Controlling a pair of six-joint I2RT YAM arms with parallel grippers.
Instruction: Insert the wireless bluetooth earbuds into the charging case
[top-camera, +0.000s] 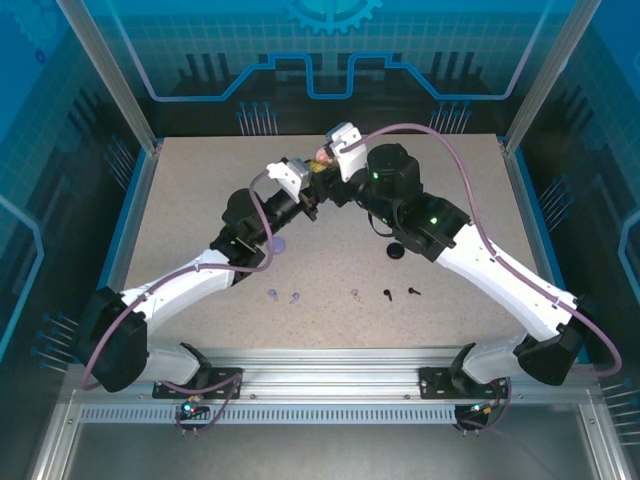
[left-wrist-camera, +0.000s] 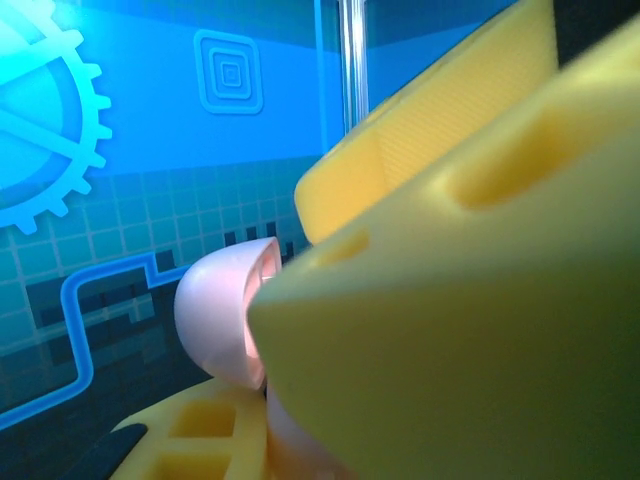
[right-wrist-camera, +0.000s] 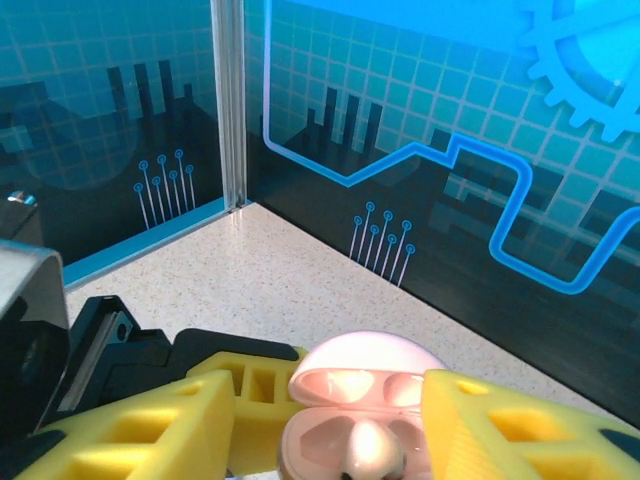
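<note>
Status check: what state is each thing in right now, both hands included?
Pink case: lid up, gripped by left hand.
Bud in case: askew, not seated.
Left hand: shut on pink case.
Right hand: open, astride the case.
Pink bud: loose on table.
Lilac buds: loose on table.
Black buds: loose on table.
Black case: on table, lid unclear.
</note>
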